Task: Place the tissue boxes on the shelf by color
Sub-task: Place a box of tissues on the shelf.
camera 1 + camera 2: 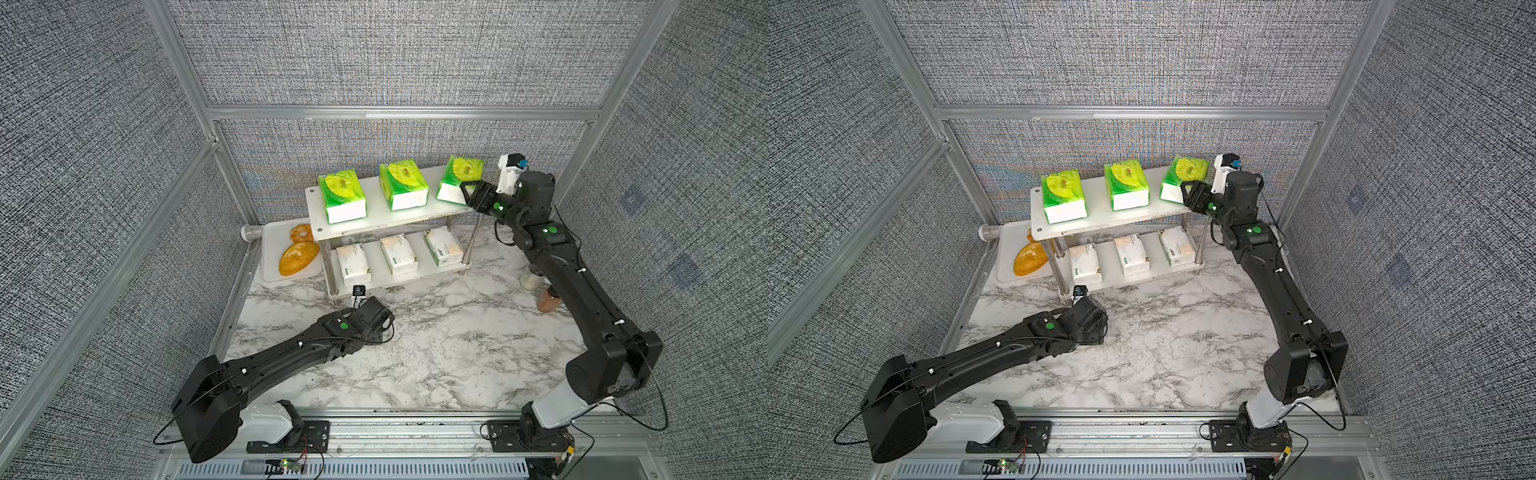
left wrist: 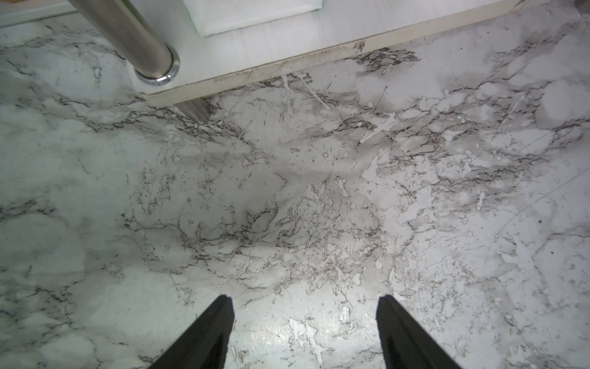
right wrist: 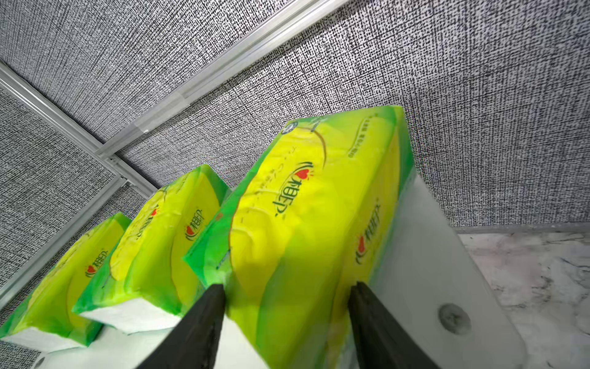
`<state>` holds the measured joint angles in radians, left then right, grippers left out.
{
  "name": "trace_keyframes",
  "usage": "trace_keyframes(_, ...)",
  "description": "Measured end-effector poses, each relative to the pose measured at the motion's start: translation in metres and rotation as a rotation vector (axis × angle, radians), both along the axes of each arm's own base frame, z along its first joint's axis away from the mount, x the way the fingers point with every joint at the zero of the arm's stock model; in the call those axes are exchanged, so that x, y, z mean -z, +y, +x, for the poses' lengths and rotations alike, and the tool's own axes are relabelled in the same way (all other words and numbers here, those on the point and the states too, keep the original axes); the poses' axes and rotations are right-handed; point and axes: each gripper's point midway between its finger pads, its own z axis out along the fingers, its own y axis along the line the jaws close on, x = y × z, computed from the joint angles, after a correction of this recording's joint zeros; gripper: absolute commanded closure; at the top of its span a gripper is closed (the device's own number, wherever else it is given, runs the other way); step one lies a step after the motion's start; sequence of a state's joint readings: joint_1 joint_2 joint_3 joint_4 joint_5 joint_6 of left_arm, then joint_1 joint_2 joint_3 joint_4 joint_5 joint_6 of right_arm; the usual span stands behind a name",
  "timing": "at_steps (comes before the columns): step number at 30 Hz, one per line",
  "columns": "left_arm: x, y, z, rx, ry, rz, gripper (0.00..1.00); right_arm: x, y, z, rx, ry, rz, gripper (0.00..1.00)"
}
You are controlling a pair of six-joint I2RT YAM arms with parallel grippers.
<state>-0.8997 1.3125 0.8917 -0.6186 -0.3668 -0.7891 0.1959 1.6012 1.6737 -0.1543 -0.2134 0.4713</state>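
Two black fingers (image 2: 207, 332) stand apart, nothing between them, over the scuffed marble bench (image 2: 319, 207), well short of the chrome leg (image 2: 134, 35) at the shelf (image 2: 287, 41) board's corner; a white tissue pack (image 2: 255, 12) lies beside that leg.

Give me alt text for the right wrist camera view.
The right end effector reaches for a green-and-yellow tissue pack on the white shelf; two matching packs sit beside it, against a grey woven wall.

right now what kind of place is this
Probably a lab robot cell, not a home: grey fabric wall panels in aluminium framing, a marble-print tabletop, and the left arm and right arm bolted to a metal rail.
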Motion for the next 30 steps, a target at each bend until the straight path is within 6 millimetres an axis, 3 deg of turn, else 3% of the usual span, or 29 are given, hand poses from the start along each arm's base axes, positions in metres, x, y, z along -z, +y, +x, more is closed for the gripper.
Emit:
trace_keyframes(9, 0.001, 0.001, 0.0, -0.001, 0.002, 0.005, 0.24, -0.016, -0.022, 0.001, 0.011, -0.052, -0.058, 0.36)
trace_keyframes(20, 0.0, -0.002, 0.004, -0.001, 0.001, 0.006, 0.24, -0.016, -0.021, 0.002, 0.003, -0.038, -0.031, 0.23)
trace_keyframes(26, 0.001, -0.003, 0.005, 0.0, 0.004, 0.011, 0.24, -0.006, -0.013, 0.013, -0.002, -0.011, 0.025, 0.24)
trace_keyframes(30, 0.0, -0.004, 0.006, 0.003, 0.003, 0.012, 0.24, -0.002, -0.006, 0.021, -0.01, 0.002, 0.045, 0.31)
